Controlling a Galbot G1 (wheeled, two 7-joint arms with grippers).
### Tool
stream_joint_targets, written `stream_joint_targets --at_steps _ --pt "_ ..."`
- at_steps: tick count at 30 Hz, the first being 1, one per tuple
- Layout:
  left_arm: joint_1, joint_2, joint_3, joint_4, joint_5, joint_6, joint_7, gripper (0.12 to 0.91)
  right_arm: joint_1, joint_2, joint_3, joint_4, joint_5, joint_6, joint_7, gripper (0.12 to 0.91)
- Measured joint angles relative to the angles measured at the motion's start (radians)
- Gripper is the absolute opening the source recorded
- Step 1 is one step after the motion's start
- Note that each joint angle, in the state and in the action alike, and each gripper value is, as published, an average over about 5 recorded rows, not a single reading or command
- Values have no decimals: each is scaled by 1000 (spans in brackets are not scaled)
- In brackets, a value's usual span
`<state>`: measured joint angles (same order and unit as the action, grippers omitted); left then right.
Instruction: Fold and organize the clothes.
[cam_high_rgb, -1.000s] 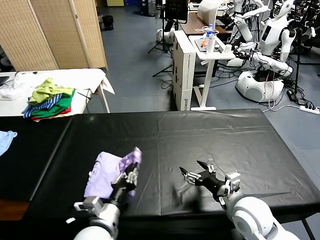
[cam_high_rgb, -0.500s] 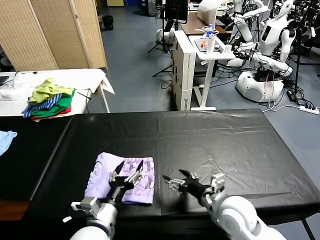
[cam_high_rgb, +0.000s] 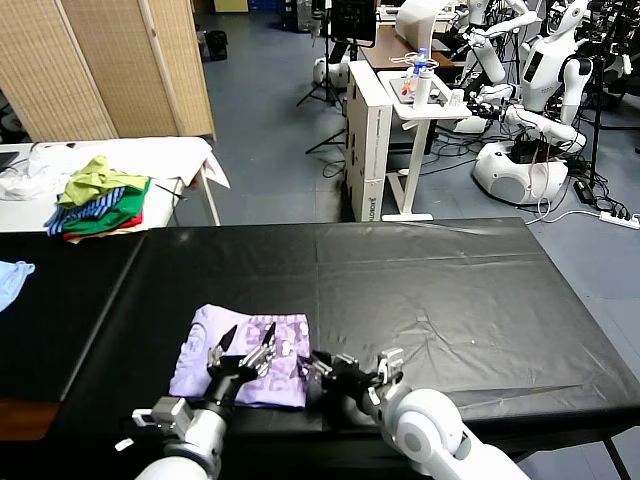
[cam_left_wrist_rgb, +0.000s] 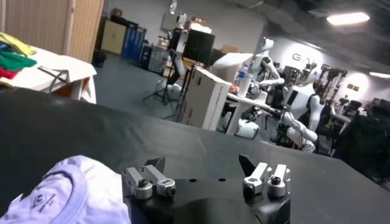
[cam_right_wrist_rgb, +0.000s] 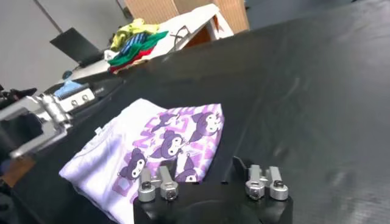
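Moving leftward along the near edge of the table (cam_high_rgb: 430, 270) since half a second ago, the right end effector (cam_high_rgb: 322, 368) now sits just beside the T-shirt (cam_high_rgb: 215, 335), fingers spread apart and empty. Over the shirt's near edge, the left end effector (cam_high_rgb: 243, 350) hovers with fingers splayed, holding nothing. Folded flat, purple print up, the shirt lies near the table's near-left corner.

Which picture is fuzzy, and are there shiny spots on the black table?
Left wrist view: the T-shirt close by looks soft and blurry, ceiling lights glare. Head view: the black table shows pale shiny streaks along its creases. Right wrist view: the purple print is clear.
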<state>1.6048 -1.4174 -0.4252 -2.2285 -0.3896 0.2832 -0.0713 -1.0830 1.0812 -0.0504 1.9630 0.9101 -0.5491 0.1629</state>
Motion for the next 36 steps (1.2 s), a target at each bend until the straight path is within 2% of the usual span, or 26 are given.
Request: stream_joint_targets --at_steps 2,4,7,10,16,22,30,32,34,36 --pt "1 2 -4 -2 0 0 0 907 -1 5 -1 -8 -2 1 0 274" --pt "1 2 -6 -4 0 -1 0 907 -3 9 -1 -16 -2 1 -1 193" --pt "3 3 -8 -5 0 -1 0 907 -4 16 2 -24 -2 1 -3 148" --pt "5 3 -11 -6 1 -2 0 907 -6 19 7 -25 -2 3 -4 140" --pt "8 2 -26 -6 3 -7 0 907 -20 0 34 -4 -4 -3 19 140" --pt "-5 13 -59 8 2 -21 0 907 -43 -71 93 46 -6 -49 72 140" --pt "-7 32 -101 34 12 -55 -2 907 -54 -148 146 85 -12 -64 77 143" --pt "-3 35 -104 36 17 -63 -7 907 -57 -159 154 94 -13 -68 75 180" --pt "2 39 -105 35 17 -71 -13 907 -64 -169 163 107 -14 -74 74 255" --pt "6 45 -106 32 15 -80 -17 907 -72 -180 174 121 -17 -77 71 365"
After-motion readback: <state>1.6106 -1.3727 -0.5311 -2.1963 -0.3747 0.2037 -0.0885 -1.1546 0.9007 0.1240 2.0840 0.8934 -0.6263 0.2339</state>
